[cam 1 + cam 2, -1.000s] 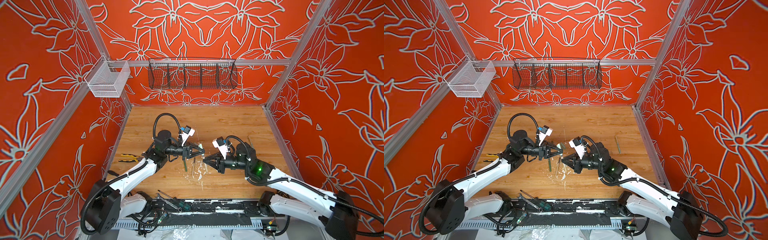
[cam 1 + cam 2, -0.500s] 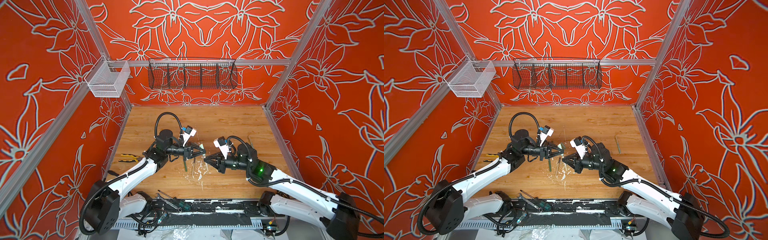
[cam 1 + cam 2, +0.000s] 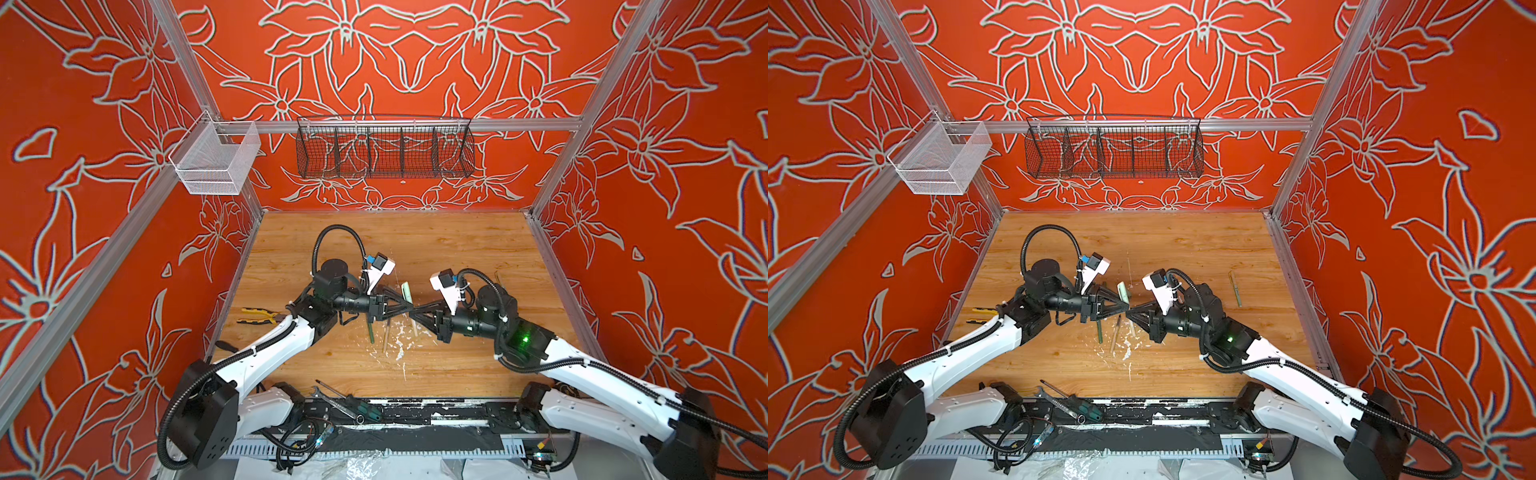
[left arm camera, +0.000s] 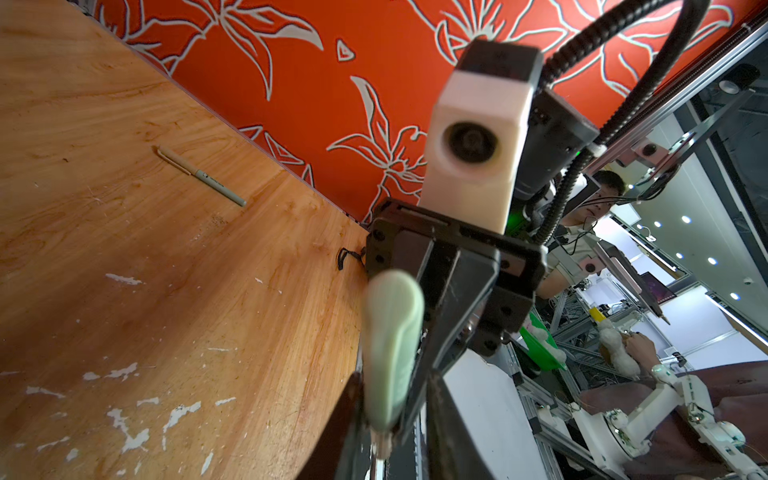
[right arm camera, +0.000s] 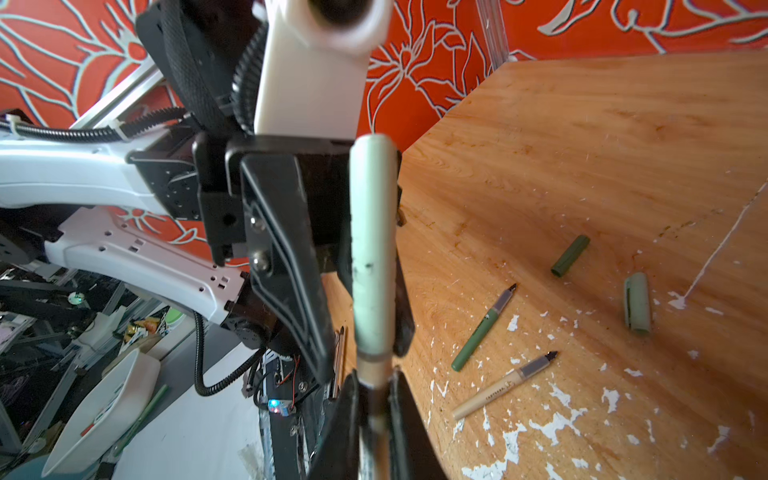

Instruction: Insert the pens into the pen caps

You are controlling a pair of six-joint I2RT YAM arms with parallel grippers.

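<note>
In both top views my two grippers meet tip to tip over the middle of the table. My right gripper is shut on the barrel of a beige pen. A pale green pen cap sits on that pen's tip. My left gripper straddles the cap, open, with a gap on one side. On the wood lie a green pen, a beige pen, a dark green cap and a pale green cap.
A capped pen lies near the right wall. Yellow-black pliers lie by the left wall, and a screwdriver and wrench at the front edge. A black wire basket and a white mesh basket hang on the walls.
The left gripper's jaws have parted slightly around the cap. The two gripper tips have drawn a little closer together.
</note>
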